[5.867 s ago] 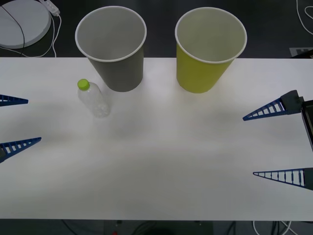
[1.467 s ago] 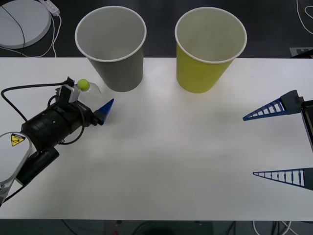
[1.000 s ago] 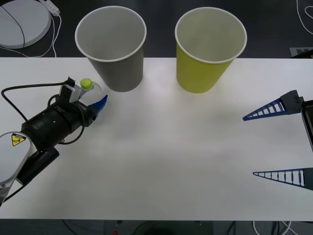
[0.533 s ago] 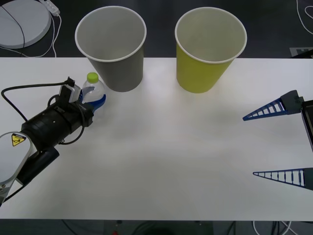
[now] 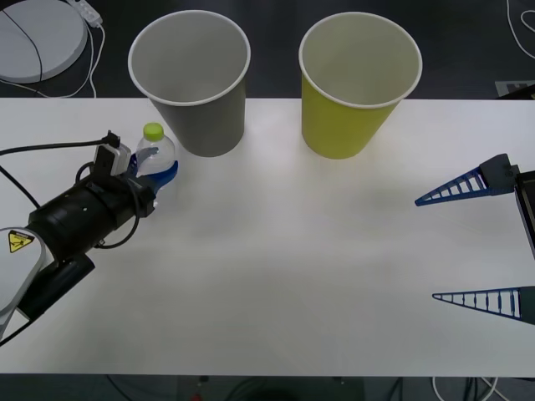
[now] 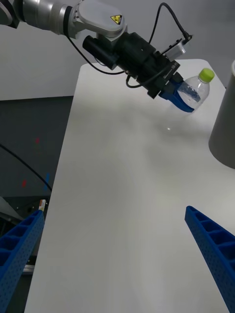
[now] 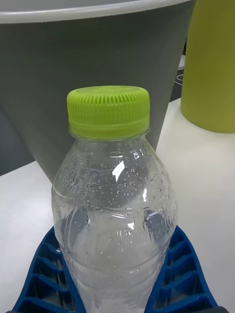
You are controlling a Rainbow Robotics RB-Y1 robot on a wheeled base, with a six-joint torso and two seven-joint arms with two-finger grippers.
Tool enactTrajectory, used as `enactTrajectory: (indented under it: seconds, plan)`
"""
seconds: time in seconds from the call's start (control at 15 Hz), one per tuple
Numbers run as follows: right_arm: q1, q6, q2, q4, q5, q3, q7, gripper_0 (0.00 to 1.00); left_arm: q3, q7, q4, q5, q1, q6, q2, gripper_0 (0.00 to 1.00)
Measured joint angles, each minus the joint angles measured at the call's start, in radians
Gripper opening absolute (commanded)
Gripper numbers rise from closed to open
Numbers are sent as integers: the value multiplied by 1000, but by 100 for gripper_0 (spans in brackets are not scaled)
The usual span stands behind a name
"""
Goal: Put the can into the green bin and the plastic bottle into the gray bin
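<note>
Plastic bottle [image 5: 156,150]: upright, cap up, at 10 o'clock on tabletop [image 5: 276,267], clamped low by left end effector [image 5: 155,173], ready for lifting into gray bin [image 5: 191,79] beside it at 1 o'clock. Right end effector [image 5: 472,242]: fingers apart, parked at 3 o'clock. Green bin [image 5: 358,82]: 1 o'clock, empty.

White table [image 5: 292,276] (round disc [image 5: 38,38] behind)

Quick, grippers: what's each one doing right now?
Left gripper: shut on the bottle, beside the gray bin.
Right gripper: open, empty, parked at the table's right edge.
</note>
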Motion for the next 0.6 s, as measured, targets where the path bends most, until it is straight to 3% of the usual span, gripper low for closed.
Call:
enactTrajectory:
  seconds: [0.6]
  plan:
    - [0,0,0,0,0,0,0,100,42,34,-143,40,132,-1,45,0]
